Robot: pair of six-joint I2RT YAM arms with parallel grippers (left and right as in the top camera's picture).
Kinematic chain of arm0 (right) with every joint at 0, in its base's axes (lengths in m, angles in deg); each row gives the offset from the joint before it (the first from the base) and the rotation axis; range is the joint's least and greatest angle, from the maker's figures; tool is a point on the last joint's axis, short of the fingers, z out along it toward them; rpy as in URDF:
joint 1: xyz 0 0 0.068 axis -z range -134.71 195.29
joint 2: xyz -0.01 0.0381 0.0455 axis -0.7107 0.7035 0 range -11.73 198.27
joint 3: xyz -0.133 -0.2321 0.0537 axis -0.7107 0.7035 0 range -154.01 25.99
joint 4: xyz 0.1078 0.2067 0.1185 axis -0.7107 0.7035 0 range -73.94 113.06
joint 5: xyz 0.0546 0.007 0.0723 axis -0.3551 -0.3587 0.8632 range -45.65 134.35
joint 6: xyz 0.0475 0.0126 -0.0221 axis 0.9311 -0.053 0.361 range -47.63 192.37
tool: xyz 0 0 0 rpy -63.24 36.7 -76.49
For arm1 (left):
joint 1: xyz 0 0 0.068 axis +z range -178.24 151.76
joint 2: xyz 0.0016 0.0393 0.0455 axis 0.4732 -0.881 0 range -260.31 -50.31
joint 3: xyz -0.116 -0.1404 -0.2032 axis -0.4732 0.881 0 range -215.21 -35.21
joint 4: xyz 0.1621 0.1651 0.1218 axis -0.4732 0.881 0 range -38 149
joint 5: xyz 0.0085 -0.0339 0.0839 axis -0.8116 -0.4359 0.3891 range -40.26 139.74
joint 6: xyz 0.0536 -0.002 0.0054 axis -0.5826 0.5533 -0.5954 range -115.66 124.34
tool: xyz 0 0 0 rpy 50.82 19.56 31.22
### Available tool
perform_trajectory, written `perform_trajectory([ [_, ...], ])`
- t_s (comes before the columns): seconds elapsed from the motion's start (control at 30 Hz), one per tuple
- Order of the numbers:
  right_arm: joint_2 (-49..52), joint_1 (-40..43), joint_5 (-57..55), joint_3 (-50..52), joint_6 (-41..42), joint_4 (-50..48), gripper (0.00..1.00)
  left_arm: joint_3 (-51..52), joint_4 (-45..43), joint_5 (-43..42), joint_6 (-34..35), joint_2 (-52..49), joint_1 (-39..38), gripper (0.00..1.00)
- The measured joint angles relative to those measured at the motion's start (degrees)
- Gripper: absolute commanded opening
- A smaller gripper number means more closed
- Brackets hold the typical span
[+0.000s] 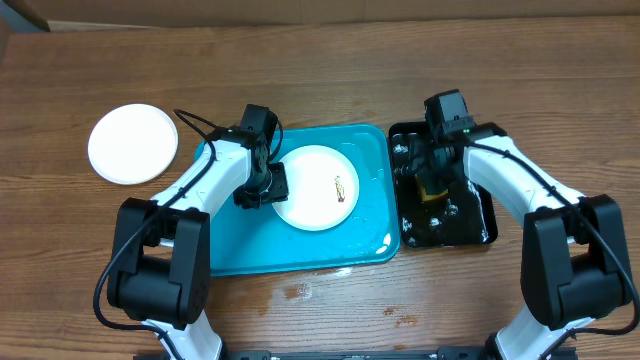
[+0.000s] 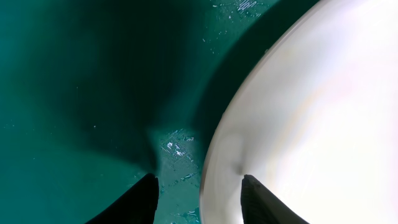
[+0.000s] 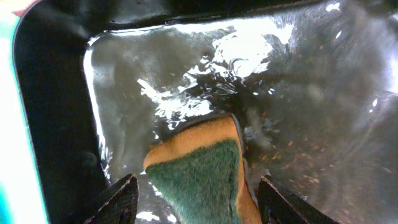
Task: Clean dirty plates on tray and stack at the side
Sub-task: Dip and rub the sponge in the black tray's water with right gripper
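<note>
A pale plate (image 1: 312, 190) with a small brown smear (image 1: 342, 186) lies on the turquoise tray (image 1: 240, 250). My left gripper (image 1: 262, 186) is open at the plate's left edge. In the left wrist view its fingers (image 2: 199, 190) straddle the plate's rim (image 2: 311, 112), one finger over the wet tray floor (image 2: 74, 93) and one over the plate. A white plate (image 1: 133, 143) lies on the table at the far left. A third plate does not show. My right gripper (image 1: 432, 185) is open, its fingers (image 3: 198, 202) on either side of a yellow-and-green sponge (image 3: 199, 168).
The sponge lies in a glossy black tray (image 1: 470, 225) holding water (image 3: 205, 81), just right of the turquoise tray. Wet patches (image 1: 300, 292) mark the wooden table in front of the trays.
</note>
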Motion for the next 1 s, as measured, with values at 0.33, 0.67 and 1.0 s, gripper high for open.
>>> perform_trajectory([
  [0.33,0.0,0.0,0.4,5.4,-0.2,-4.2,0.49,0.0,0.0,0.0,0.0,0.0,0.0,0.45],
  [0.67,0.0,0.0,0.3,7.3,0.4,-6.9,0.53,0.0,-0.1,0.0,0.0,0.0,0.0,0.45],
  [1.0,-0.3,0.0,0.1,6.6,-0.3,0.0,0.53,0.0,-0.2,0.0,0.0,0.0,0.0,0.45],
])
